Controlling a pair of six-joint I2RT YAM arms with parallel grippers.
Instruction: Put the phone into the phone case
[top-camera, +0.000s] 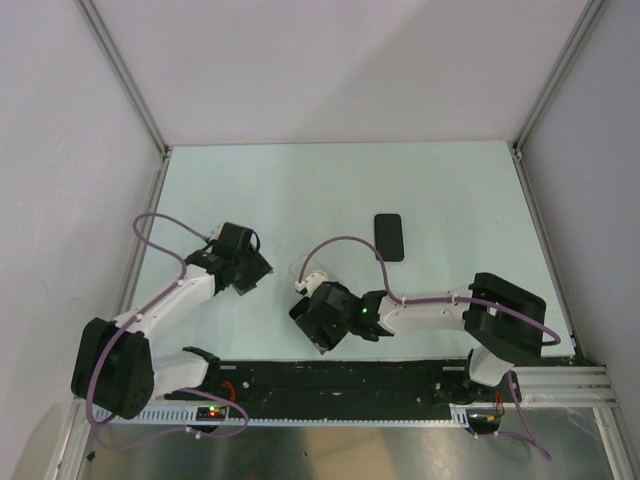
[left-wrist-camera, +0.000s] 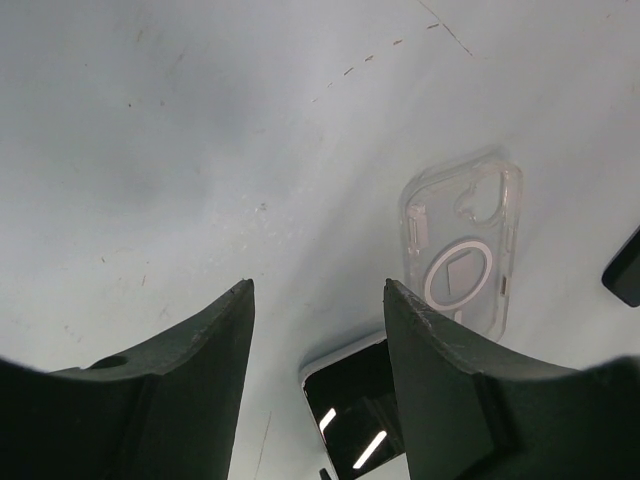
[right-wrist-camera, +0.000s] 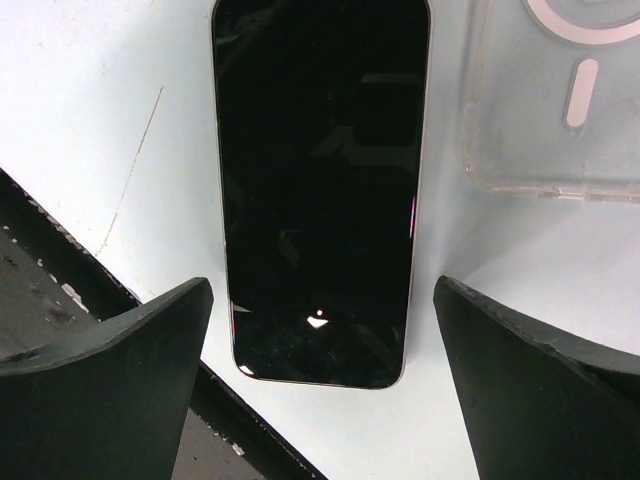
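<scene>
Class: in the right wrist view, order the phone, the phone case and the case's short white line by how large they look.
Largest: phone.
Then: phone case, mostly cut off by the frame.
Smallest: white line.

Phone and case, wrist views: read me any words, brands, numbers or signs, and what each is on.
No readable text on either.
The phone: dark blank screen, only glare.
The phone case: a white ring and a short white bar, no letters.
</scene>
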